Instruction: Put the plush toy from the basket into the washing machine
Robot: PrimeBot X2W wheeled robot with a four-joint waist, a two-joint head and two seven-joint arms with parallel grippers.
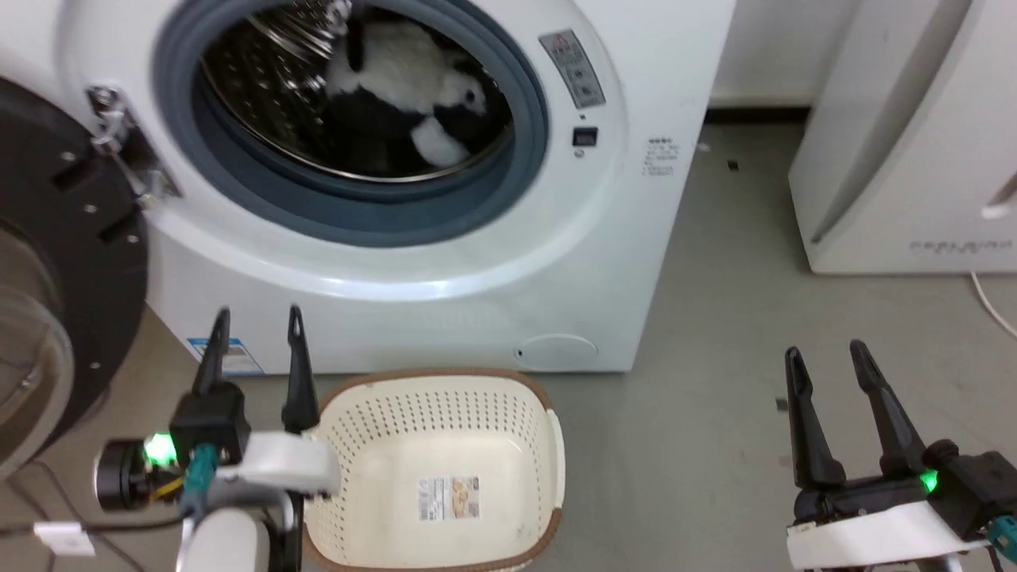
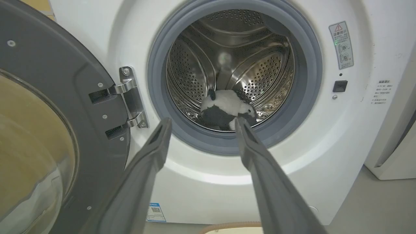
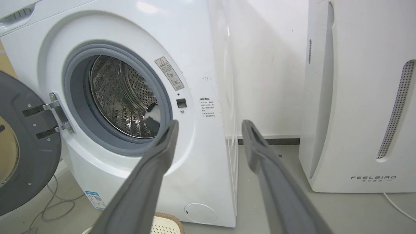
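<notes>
The black-and-white plush toy (image 1: 413, 95) lies inside the steel drum of the white washing machine (image 1: 477, 262); the left wrist view shows the plush toy (image 2: 224, 109) at the drum's bottom, and a bit of the plush toy (image 3: 153, 118) peeks past the gasket in the right wrist view. The cream basket (image 1: 373, 445) stands on the floor before the washer, holding nothing but its label sticker. My left gripper (image 1: 256, 322) is open by the basket's left rim, outside the porthole. My right gripper (image 1: 826, 357) is open over the floor at the lower right.
The washer's black-framed glass door (image 1: 56, 302) hangs swung open on the left, near my left arm. A white FEELBIRD appliance (image 1: 914, 159) stands to the right of the washer. Cables (image 1: 63, 524) lie on the floor at the lower left. Grey floor separates the washer and that appliance.
</notes>
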